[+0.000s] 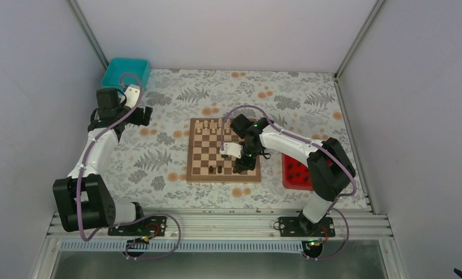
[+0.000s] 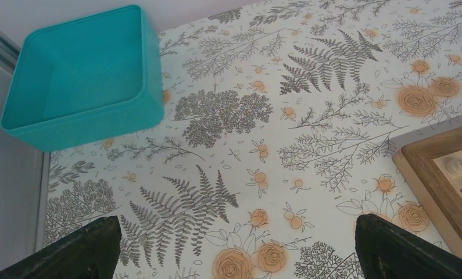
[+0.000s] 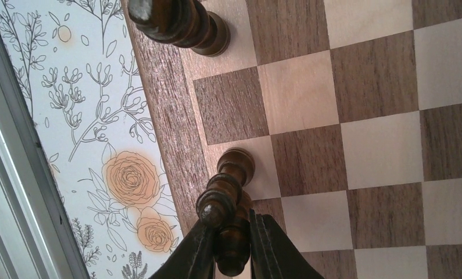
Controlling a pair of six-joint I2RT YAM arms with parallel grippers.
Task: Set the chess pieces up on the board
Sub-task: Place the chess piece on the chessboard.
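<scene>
One dark chess piece clenched in right tool; left tool spread wide.

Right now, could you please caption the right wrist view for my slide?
Right gripper grips a dark chess piece by the board's rim; another dark piece stands nearby.

Board mid-table. Pale pieces along its 12 o'clock edge, a few dark chess pieces at 6. Right gripper low over its 5 o'clock corner. Red tray at 3, teal bin at 10.
</scene>
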